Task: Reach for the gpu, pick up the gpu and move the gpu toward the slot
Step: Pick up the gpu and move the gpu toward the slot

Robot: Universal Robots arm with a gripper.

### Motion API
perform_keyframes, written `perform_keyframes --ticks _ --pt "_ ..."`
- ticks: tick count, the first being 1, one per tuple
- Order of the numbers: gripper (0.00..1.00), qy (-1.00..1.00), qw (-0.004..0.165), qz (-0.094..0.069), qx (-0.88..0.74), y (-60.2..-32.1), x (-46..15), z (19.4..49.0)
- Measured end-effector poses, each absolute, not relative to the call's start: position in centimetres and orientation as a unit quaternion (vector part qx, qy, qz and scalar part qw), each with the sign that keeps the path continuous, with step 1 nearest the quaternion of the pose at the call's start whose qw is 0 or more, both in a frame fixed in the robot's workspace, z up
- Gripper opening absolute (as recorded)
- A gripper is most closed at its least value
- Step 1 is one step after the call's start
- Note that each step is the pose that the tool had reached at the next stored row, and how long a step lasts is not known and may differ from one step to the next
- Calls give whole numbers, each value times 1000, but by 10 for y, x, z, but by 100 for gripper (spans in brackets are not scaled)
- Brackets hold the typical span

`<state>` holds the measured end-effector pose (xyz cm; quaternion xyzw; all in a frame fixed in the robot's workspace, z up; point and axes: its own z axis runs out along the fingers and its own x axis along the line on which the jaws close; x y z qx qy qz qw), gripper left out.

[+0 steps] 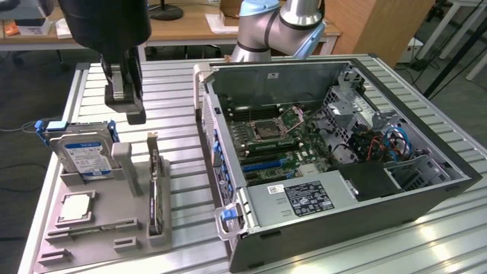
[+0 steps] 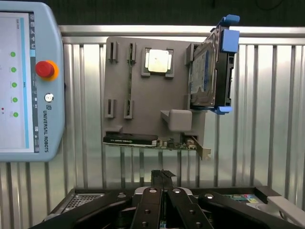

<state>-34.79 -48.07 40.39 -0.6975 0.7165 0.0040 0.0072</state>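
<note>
1. Hanging over the slatted metal table (image 1: 179,108) in the exterior view, the gripper (image 1: 129,111) sits above the far end of the grey holder tray (image 1: 106,231), clear of everything on it
2. Same view: the gpu (image 1: 156,194) stands on its long edge in the tray, on the side toward the exterior view's right, next to the open computer case (image 1: 320,251). The blue-labelled hard drive (image 1: 84,157) and the processor chip (image 1: 76,206) sit toward the exterior view's left
3. Wrist view: the gripper (image 2: 163,179) has its two fingers pressed together, with nothing held between them
4. Wrist view: the gpu (image 2: 152,141) lies along the tray (image 2: 143,95) edge nearest the fingers but apart from them, with its bracket end toward the hard drive (image 2: 209,76). A teach pendant (image 2: 47,119) lies beside the tray
</note>
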Motion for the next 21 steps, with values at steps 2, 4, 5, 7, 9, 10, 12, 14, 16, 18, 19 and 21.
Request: perform_keyframes --ticks 2,4,5,7,9,10,12,14,16,18,19,21 --pt "11 717 7 4 -698 -482 -348 401" --pt "11 717 7 4 -698 -484 -348 398" --pt "11 717 7 4 -698 -485 -348 396" --pt "11 717 7 4 -698 -486 -348 393" --pt "11 716 7 4 -698 -487 -348 390" --pt "11 716 7 4 -698 -488 -348 388" --pt "11 717 7 4 -698 -489 -348 385" --pt "11 716 7 4 -698 -491 -348 382" --pt "11 716 7 4 -698 -492 -348 379" --pt "11 716 7 4 -698 -493 -348 376" --pt "11 716 7 4 -698 -494 -348 374" --pt "11 716 7 4 -698 -495 -348 371"
